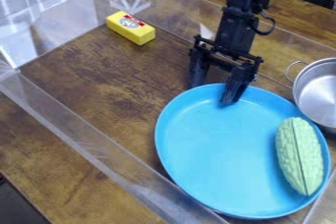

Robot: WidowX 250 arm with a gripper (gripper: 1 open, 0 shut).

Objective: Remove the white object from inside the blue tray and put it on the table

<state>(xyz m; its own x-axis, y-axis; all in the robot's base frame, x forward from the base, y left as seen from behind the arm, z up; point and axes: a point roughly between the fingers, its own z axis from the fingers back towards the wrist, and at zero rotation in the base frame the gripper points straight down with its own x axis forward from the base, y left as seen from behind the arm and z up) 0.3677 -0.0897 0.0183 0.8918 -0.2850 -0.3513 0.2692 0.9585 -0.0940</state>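
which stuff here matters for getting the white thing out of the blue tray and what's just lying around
Part of the job:
- white object, lying in the tray at its right side
- blue tray
- table, where it goes
- pincer, open at the tray's far rim

Just lying about:
- yellow block
- steel pot

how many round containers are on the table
2: the blue tray at lower right, holding the white object, and a steel pot at the right edge, partly cut off.
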